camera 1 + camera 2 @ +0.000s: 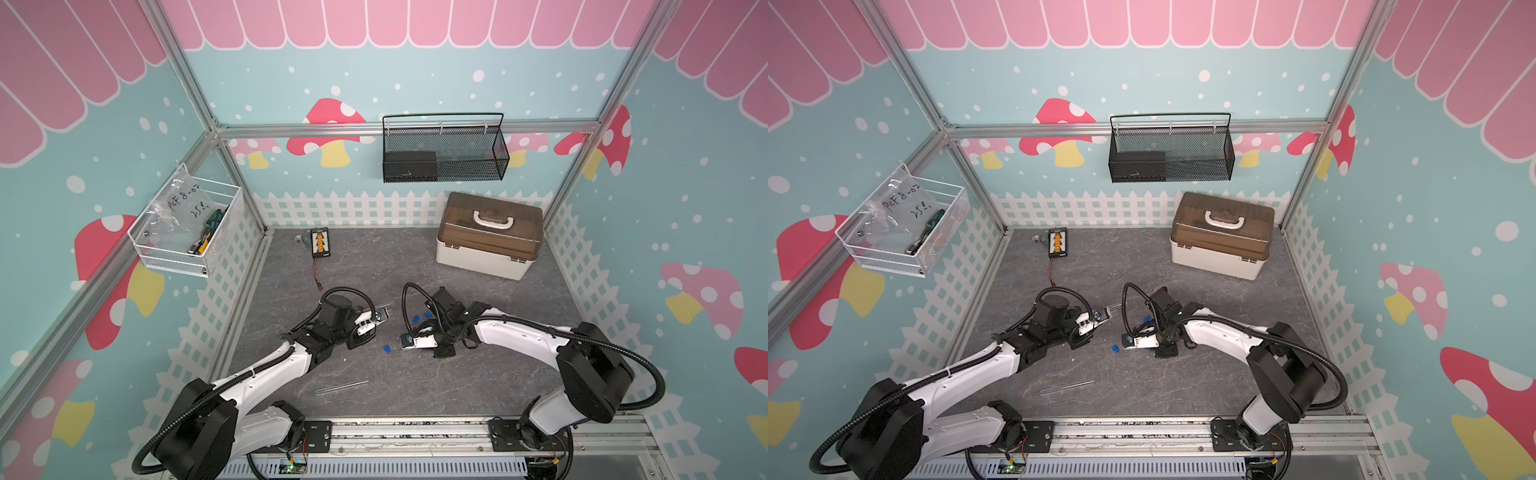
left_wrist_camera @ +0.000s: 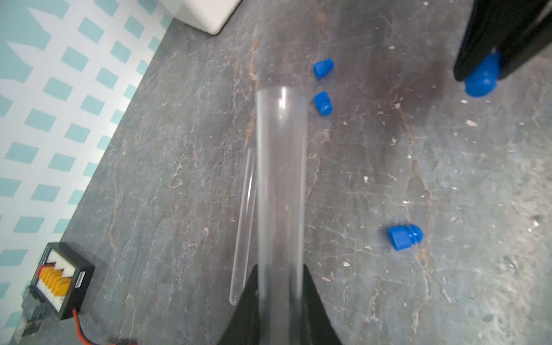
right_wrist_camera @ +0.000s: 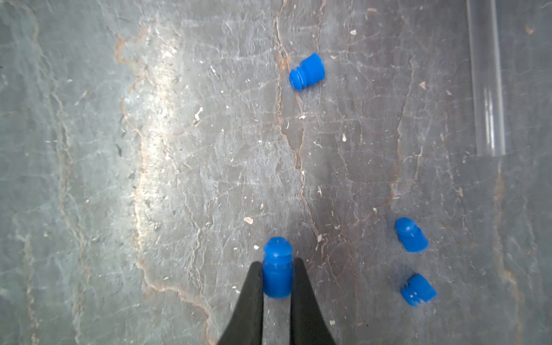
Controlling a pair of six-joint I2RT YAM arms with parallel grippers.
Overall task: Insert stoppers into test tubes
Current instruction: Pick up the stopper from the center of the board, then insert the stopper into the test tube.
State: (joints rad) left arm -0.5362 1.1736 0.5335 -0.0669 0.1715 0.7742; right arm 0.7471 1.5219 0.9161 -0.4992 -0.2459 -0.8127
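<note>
Overhead view of a grey stone-patterned table [image 1: 457, 374] inside a booth papered with mushrooms. Two white-and-black arms reach in from the near edge. The left gripper [image 1: 377, 318] pinches a faint clear test tube [image 1: 385, 309]. To its right, the right gripper [image 1: 403, 342] clamps a blue stopper [image 1: 409, 340]. A loose stopper [image 1: 386, 349] lies between the grippers, with a second stopper [image 1: 414, 319] and a third stopper [image 1: 427, 315] just beyond the right wrist. A spare tube [image 1: 341, 387] lies nearer. A lidded box [image 1: 488, 249] sits far right.
</note>
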